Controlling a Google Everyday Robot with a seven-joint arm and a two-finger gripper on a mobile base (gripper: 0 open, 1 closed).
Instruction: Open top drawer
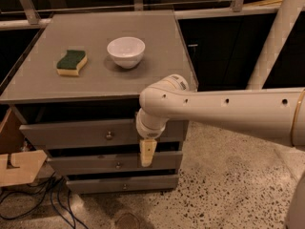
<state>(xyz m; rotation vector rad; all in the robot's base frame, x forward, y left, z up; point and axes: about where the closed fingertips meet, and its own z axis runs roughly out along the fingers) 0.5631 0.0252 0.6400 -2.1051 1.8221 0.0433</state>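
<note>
Top drawer is the uppermost of three grey fronts on the cabinet facing me, directly under the cabinet's flat top. Its small round knob sits at the centre of the front, and a dark gap runs between the drawer's upper edge and the underside of the top. From this angle I cannot say whether the drawer is pulled out at all.

From the single camera view, the arm reaches in from the right edge and bends down in front of the cabinet. The gripper hangs from the wrist, pointing at the floor, to the right of the knob and apart from it. Its pale tan tip crosses the lower edge of the top drawer and overlaps the middle drawer. The gripper is spread open; I cannot tell whether it touches either front. It holds nothing that I can see.

The bottom drawer lies below, close to the speckled floor. On the cabinet's top a green and yellow sponge lies to the left and a white bowl stands upright just beside it to the right, the two not touching. A light wooden piece leans at the left edge, with dark cables on the floor beneath it. A white post slants up at the right.
</note>
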